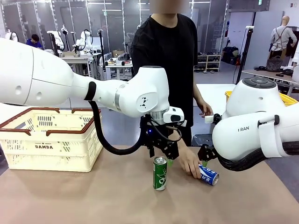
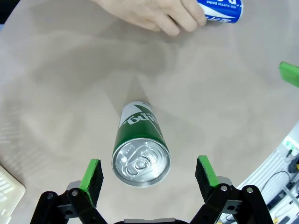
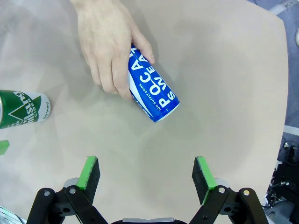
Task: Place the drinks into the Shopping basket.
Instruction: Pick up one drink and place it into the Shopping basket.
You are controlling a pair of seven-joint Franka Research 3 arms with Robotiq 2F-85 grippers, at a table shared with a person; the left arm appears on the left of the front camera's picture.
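Green can [image 2: 141, 147] stands upright on the beige desk [image 2: 60, 93] in the left wrist view. It sits between the left fingers [image 2: 92, 176], which are spread wide on either side with a gap to each. Farther off, a person's hand [image 2: 154, 14] rests against a blue can [image 2: 222, 10].

In the right wrist view, the right fingers [image 3: 202, 173] are also wide apart over bare desk. The blue can lies on its side ahead of them, with the hand laid over its upper end.

In the front view, the left arm hangs just above the green can. The blue can lies to its right under the hand. The cream basket [image 1: 51, 140] sits at the desk's left, well apart from both cans.
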